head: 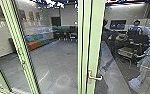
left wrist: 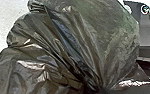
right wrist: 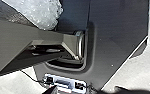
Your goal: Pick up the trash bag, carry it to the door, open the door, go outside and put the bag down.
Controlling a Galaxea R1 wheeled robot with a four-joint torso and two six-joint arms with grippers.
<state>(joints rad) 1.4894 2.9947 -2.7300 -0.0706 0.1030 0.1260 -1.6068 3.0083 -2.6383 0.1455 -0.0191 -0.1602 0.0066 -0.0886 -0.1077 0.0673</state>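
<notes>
The black trash bag looms large in the left wrist view, its glossy plastic drawn into tight folds. Those folds meet at my left gripper, shut on the bag's gathered part. In the head view the door has a pale green frame and stands close in front of the robot. A metal lever handle is fixed low on it. How my right gripper stands cannot be made out.
Behind the glass are a colourful sofa, a cart and a person. Another green post rises at the left. Pale shapes, possibly reflections, cross the glass on the right.
</notes>
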